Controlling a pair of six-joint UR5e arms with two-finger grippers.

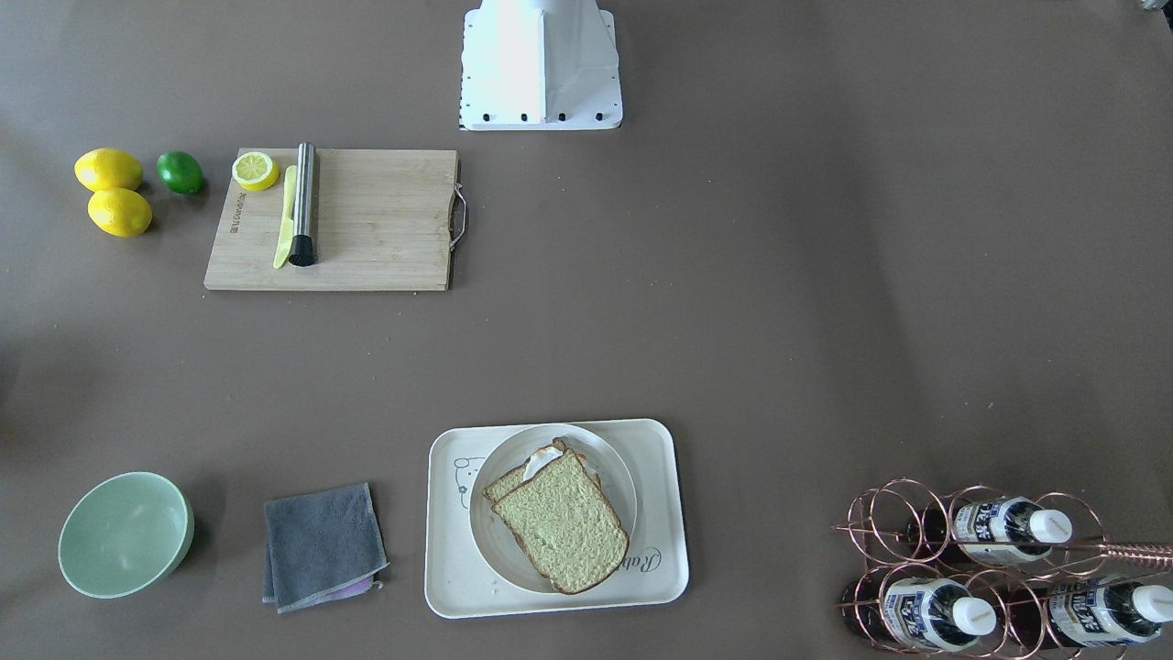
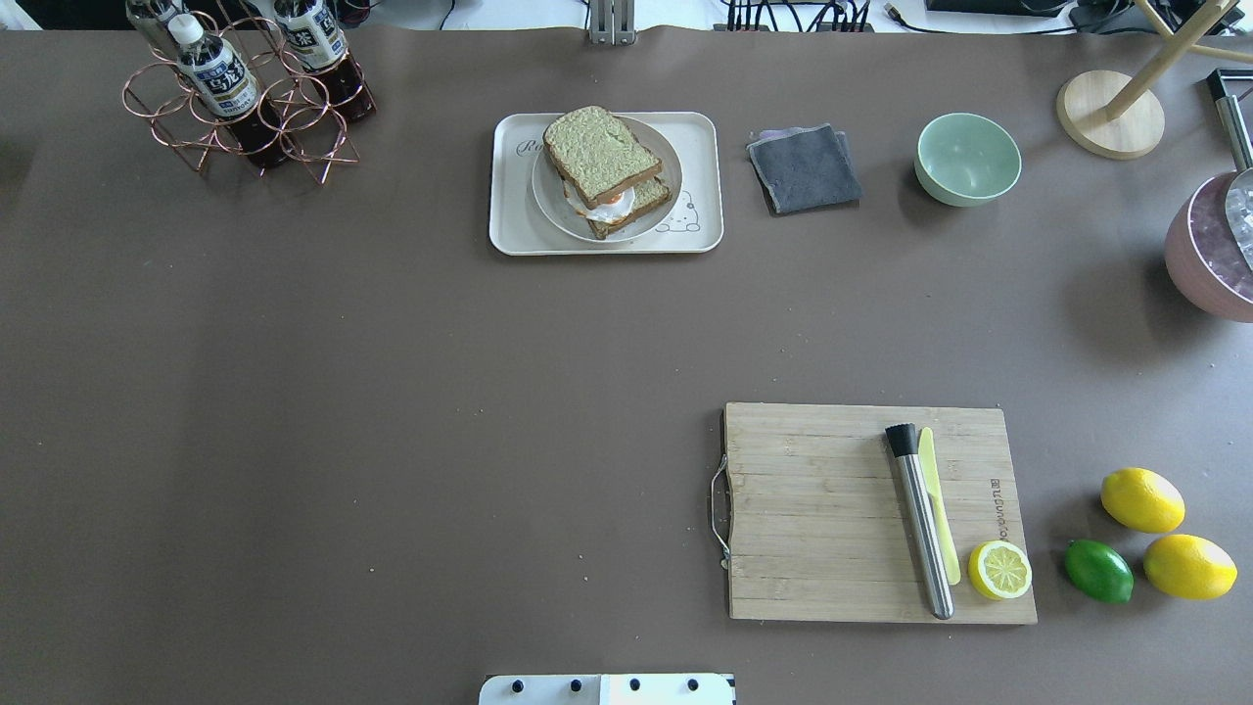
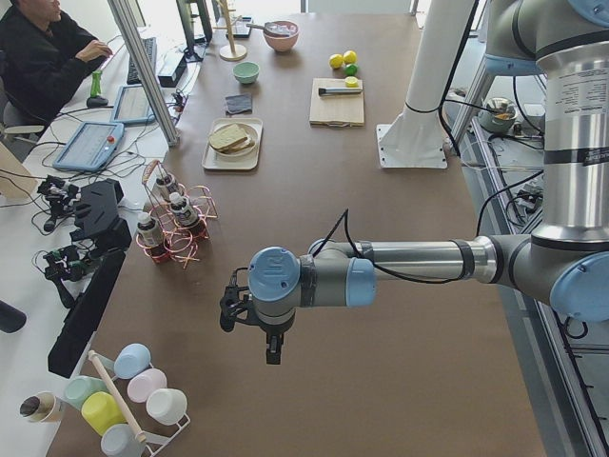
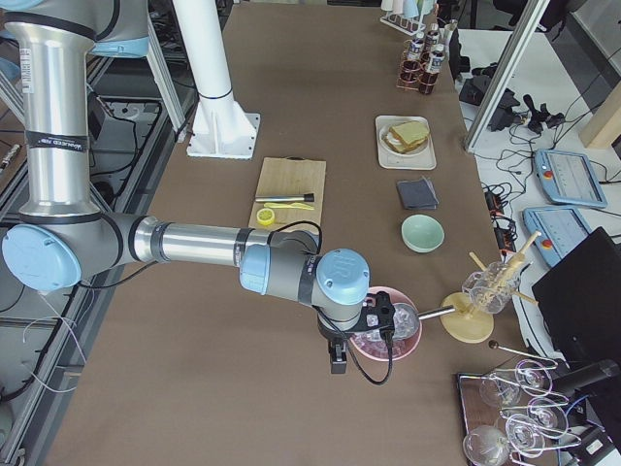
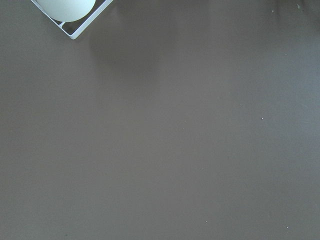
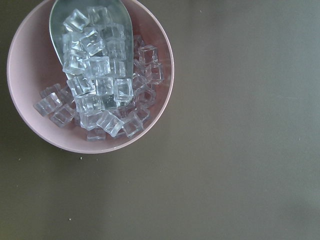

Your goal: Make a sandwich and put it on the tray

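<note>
Left gripper (image 3: 273, 354), right gripper (image 4: 338, 364): can't tell if spread; tan bread-and-egg sandwich (image 2: 599, 152) plated on cream plastic tray (image 2: 509, 230) looks soft, slippy, so pinch crusts gently

I count two bread slices (image 1: 564, 521), one tray (image 1: 660, 513), two whole lemons (image 1: 108, 170), one lime (image 1: 180, 172), one lemon half (image 1: 255, 170), and three bottles (image 1: 1003, 529) at lower right.

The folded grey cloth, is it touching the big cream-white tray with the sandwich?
Apart. The overhead view shows a strip of bare brown table between the folded grey cloth and the cream-white rectangular plastic tray.
</note>
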